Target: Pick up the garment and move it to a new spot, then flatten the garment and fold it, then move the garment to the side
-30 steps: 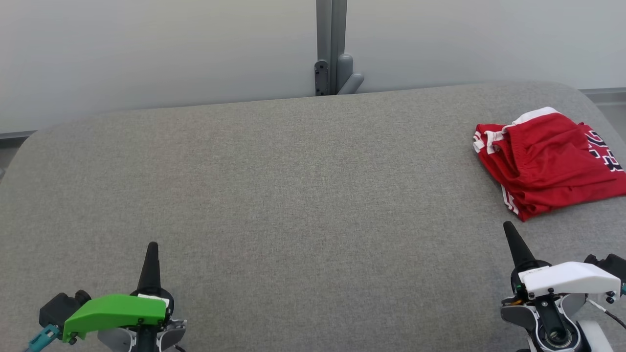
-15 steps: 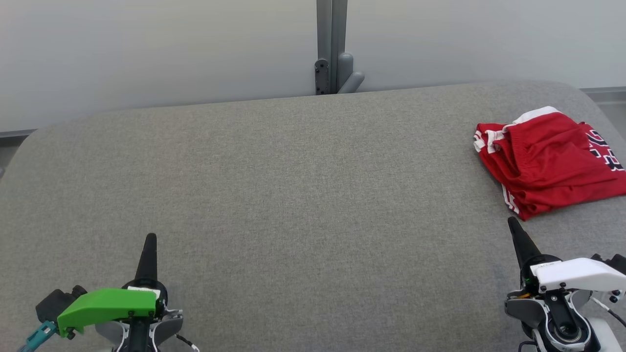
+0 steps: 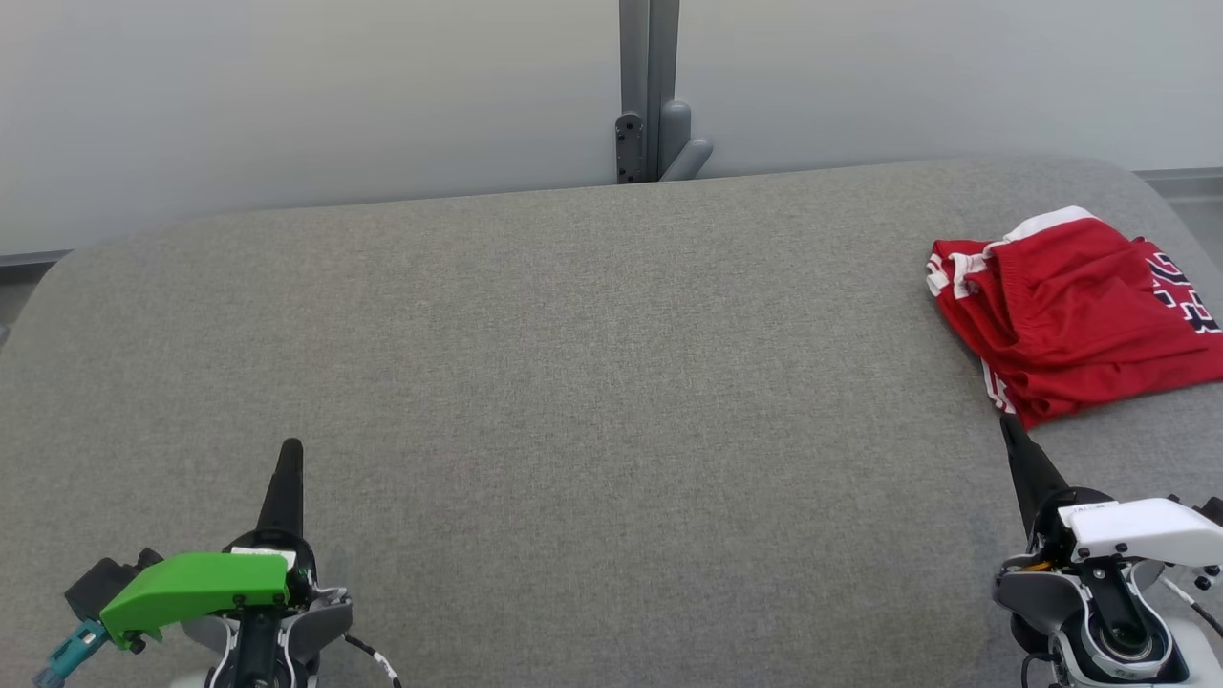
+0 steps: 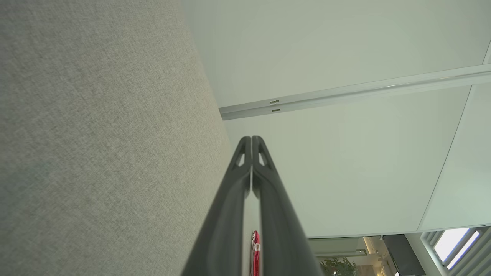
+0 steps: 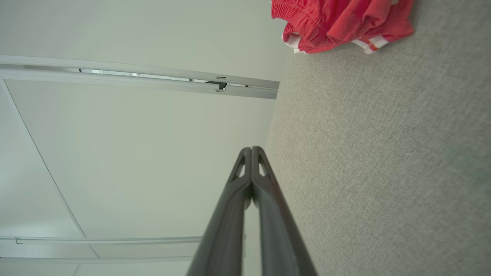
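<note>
The left gripper (image 3: pixel 290 447) is pressed closed over the near left of the grey cushion (image 3: pixel 573 382), the right gripper (image 3: pixel 1006 422) likewise at its near right. The folded red garment (image 3: pixel 1070 315) is seen just beyond the right one's tip.

Garment (image 3: pixel 1070 315) red w/ white trim, blk lettering; surface (image 3: pixel 611 382) grey weave; wall (image 3: pixel 287 96) pale grey.

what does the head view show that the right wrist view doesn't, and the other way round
Head view: the left gripper and black lettering on the red garment. Right wrist view: a far wall rail and slots in the fingertips of the right gripper. Both: the garment on the grey fabric surface, the right gripper, the grey post.
</note>
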Robot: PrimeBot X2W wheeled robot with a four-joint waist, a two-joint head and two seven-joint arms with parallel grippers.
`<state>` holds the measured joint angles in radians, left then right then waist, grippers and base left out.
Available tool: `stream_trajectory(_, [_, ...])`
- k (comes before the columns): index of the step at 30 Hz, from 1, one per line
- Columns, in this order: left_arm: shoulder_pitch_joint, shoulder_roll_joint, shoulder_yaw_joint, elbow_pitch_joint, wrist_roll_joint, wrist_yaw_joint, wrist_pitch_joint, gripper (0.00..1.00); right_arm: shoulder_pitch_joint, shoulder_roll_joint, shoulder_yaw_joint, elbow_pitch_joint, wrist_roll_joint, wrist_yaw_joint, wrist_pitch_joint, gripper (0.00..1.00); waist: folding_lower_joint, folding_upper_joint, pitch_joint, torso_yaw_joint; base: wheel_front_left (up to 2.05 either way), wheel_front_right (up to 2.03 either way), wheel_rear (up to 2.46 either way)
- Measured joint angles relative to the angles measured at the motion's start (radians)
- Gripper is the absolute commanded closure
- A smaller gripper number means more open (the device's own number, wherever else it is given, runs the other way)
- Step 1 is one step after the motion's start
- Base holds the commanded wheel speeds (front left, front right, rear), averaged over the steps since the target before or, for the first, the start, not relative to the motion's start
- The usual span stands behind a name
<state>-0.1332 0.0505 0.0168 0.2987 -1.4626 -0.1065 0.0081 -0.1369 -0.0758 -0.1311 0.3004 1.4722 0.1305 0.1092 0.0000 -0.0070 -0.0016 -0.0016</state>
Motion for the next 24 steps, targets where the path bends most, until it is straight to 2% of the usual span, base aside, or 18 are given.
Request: stream_trajectory(24, [-0.031,0.0,0.015,0.003,-0.156,-0.022,0.034,1.0,-0.023,0.0,-0.039,0.005,0.148,0.0,0.052,1.0,0.0,0.0,0.005,0.002,0.0,0.0,0.0])
